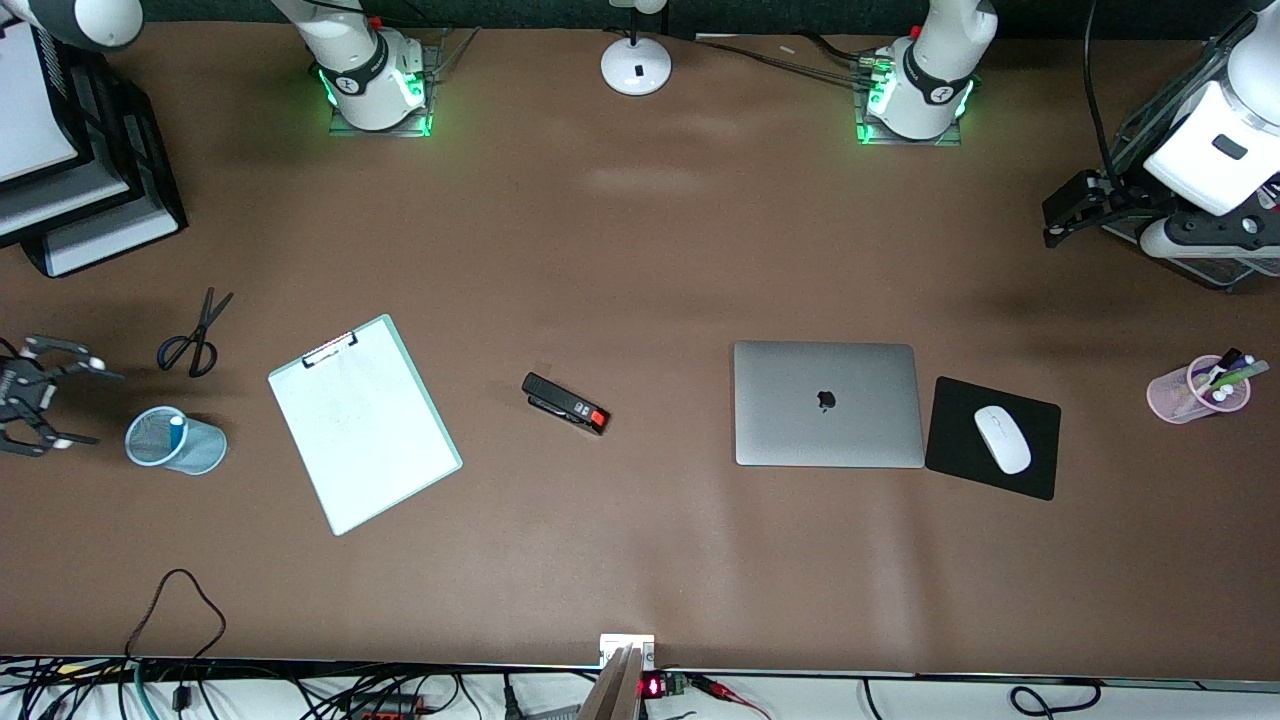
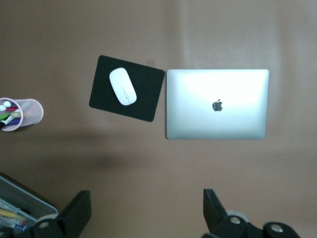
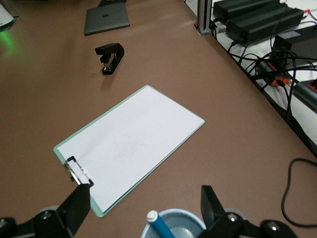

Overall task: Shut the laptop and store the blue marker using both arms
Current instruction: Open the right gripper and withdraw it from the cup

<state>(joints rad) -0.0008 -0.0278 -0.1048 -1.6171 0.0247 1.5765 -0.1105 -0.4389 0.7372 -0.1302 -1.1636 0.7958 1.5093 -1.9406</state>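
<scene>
Blue marker [image 3: 159,225] upright in blue mesh cup [image 1: 176,441], pale end up; both grippers' jaws wide.

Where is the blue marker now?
The blue marker stands in the blue mesh cup at the right arm's end, beside the clipboard.

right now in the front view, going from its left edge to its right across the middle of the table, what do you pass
right gripper → blue mesh cup holding the blue marker → clipboard → stapler → laptop, lid shut → mouse pad with mouse → pink pen cup
</scene>
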